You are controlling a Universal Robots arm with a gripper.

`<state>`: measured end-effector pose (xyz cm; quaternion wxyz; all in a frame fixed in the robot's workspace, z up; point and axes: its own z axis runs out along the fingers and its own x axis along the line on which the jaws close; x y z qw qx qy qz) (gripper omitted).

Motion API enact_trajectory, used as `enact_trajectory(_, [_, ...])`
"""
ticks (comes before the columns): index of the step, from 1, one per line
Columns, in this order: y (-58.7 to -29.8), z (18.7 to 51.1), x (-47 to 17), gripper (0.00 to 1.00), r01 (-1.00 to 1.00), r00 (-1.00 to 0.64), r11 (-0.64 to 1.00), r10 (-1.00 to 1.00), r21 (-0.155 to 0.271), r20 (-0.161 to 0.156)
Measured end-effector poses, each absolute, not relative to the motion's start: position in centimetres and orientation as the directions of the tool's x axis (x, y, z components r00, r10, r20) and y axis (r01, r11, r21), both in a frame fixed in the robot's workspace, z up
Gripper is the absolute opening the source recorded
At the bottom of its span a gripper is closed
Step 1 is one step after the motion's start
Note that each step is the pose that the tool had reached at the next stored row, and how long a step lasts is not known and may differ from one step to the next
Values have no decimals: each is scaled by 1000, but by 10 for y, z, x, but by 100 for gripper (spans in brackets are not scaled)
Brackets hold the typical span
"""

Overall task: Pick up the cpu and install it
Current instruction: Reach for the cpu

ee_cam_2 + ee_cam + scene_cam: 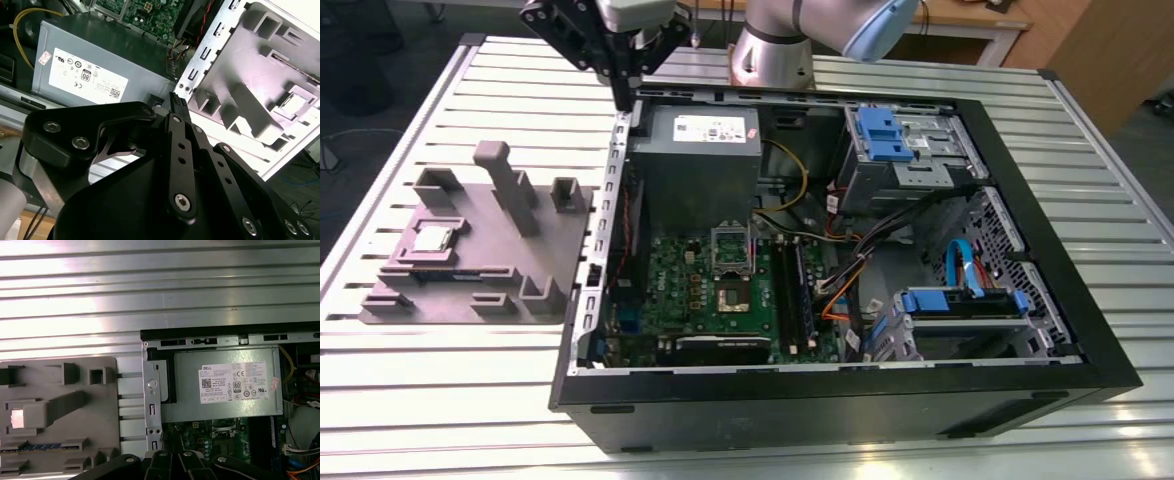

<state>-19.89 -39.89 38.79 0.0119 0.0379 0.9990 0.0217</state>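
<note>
**Assessor:** Location of the cpu (434,238)?

**Inspector:** It lies flat, bright face up, in a shallow recess of the grey fixture tray (480,290). The tray rests on the slatted metal table (454,400), just beside the open computer case (1047,230) on the exterior view's left. The first wrist view confirms the cpu (17,418) seated level in its pocket. It has not been lifted.

**Assessor:** And the gripper (624,98)?

**Inspector:** Its fingers are pressed together with nothing between them. It hangs over the case's far corner on the exterior view's left, above the wall next to the power supply (698,150).

**Assessor:** Bearing from the gripper to the part?

**Inspector:** Toward the exterior view's left and nearer that camera, well apart from the fingertips and lower. The chip looks square, so I judge no long axis matters.

**Assessor:** Obstructions and clearance?

**Inspector:** The tray's upright posts (498,165) stand between the gripper and the recess. The recess walls sit close to the chip's edges. The space directly above it is open. Inside the case, the socket (731,292) on the motherboard (680,275) appears empty, with its bracket raised. Cables run along the exterior view's right of the board.
</note>
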Motion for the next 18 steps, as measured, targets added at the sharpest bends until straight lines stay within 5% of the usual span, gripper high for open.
enact_trajectory(18, [-399, 388, -206, 10, 75, -997, 996, 76, 44, -22])
